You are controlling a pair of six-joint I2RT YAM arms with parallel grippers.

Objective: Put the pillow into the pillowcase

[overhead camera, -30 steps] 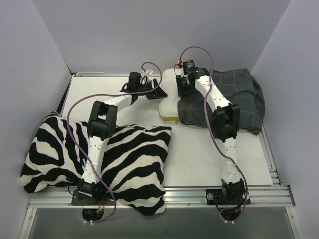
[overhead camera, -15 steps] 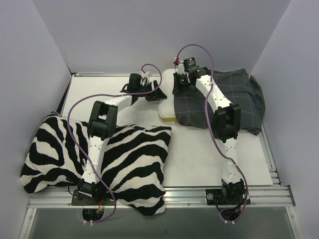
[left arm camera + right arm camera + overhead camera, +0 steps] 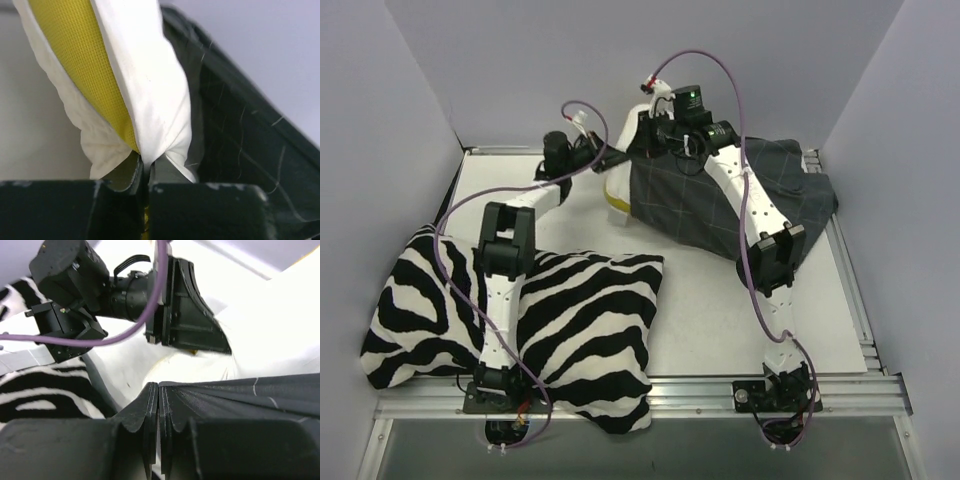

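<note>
The white pillow (image 3: 618, 180) with its yellow side edge (image 3: 75, 55) is tilted up off the table at the back, most of it inside the dark grey checked pillowcase (image 3: 690, 200). My left gripper (image 3: 609, 166) is shut on the pillow's exposed white corner (image 3: 145, 100). Just right of it, my right gripper (image 3: 650, 138) is shut on the pillowcase's open edge (image 3: 235, 395), holding it raised over the pillow. In the right wrist view the left gripper (image 3: 220, 347) sits directly ahead against the white pillow (image 3: 270, 310).
A large zebra-striped cushion (image 3: 570, 320) lies at the front left, under the left arm. Grey walls close in the back and both sides. A metal rail (image 3: 670, 385) runs along the near edge.
The left gripper has shut on the pillow's corner. Both grippers have risen and shifted left and back, lifting pillow and pillowcase, and the case has slid further over the pillow.
</note>
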